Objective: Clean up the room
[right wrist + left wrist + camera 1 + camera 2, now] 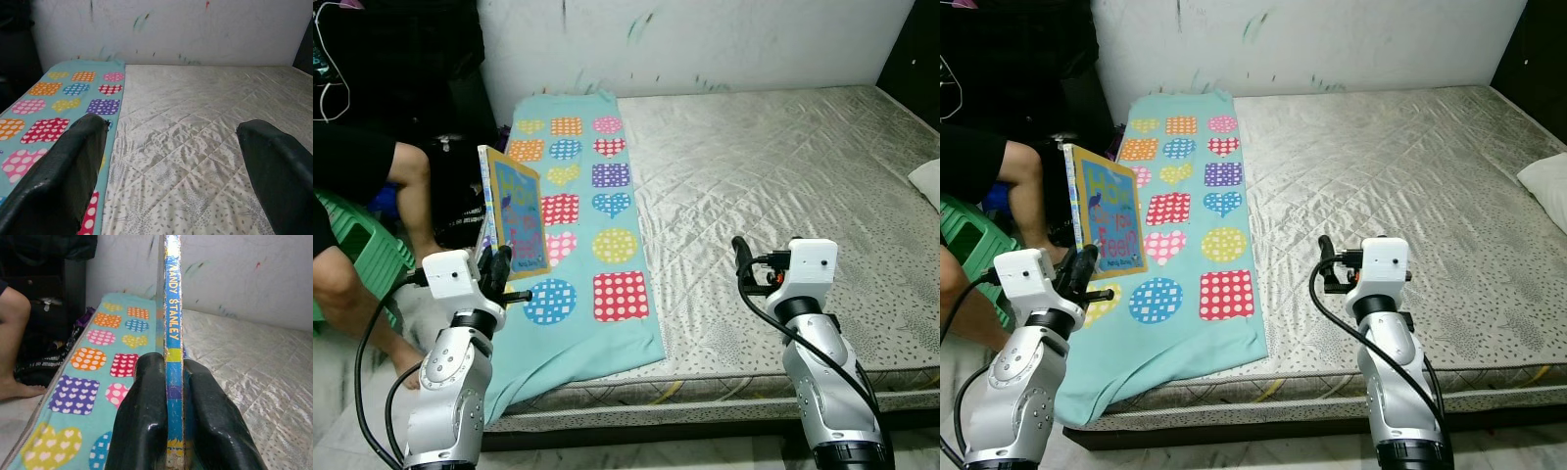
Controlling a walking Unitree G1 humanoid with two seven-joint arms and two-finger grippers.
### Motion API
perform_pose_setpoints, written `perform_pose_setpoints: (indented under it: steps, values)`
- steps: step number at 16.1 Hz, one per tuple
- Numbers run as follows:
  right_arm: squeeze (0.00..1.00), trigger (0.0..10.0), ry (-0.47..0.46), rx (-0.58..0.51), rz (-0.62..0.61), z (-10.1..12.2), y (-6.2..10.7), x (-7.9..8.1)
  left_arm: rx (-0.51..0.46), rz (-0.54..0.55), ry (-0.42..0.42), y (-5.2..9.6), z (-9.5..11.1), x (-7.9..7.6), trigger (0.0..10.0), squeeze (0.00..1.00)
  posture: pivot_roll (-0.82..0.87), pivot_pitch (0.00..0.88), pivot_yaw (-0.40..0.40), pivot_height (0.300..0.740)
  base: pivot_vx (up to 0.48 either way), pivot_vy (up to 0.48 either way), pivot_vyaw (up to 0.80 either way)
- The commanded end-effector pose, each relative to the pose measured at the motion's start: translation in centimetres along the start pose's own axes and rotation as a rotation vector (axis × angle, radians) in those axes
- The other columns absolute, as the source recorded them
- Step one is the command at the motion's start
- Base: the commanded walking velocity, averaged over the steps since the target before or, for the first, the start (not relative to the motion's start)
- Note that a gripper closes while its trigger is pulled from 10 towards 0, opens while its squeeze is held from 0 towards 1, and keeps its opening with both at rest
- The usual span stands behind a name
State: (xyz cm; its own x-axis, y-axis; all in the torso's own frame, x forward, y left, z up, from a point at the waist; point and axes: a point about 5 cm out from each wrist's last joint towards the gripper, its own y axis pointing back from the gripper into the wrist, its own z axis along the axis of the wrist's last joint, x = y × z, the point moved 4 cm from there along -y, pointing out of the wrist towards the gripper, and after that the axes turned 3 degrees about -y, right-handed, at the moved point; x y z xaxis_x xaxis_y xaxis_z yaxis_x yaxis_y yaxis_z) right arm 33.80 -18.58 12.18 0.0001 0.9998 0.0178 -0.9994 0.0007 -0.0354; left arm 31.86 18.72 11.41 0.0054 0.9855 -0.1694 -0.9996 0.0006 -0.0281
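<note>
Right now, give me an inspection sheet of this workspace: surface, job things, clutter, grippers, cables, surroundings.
Surface: mattress, quilted, with a teal blanket along its left side, hanging over the near edge.
Job's things: book, held upright above the blanket's left edge.
Clutter: white pillow at the mattress's right edge.
Grippers: left gripper shut on the book's spine; right gripper open above the mattress.
Cables: black cables loop beside both arms.
Surroundings: marked white wall; a person's legs on a green stool at left.
</note>
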Motion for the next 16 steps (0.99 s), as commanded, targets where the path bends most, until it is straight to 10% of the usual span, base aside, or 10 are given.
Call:
perform_pose_setpoints:
  steps: [1,16]
  values:
    - [0.00,10.0,0.002,-0.005,0.001,0.20,-0.24,-0.05,-0.039,-0.011,-0.003,-0.33,1.11,-0.25,10.0,0.00,-0.09,0.000,0.034,0.740,0.000,-0.274,0.00]
    - [0.00,10.0,0.009,0.000,0.003,0.11,-0.26,-0.20,-0.059,-0.021,0.043,-0.24,1.46,-0.78,10.0,0.00,-0.09,0.000,0.026,0.740,0.000,-0.328,0.00]
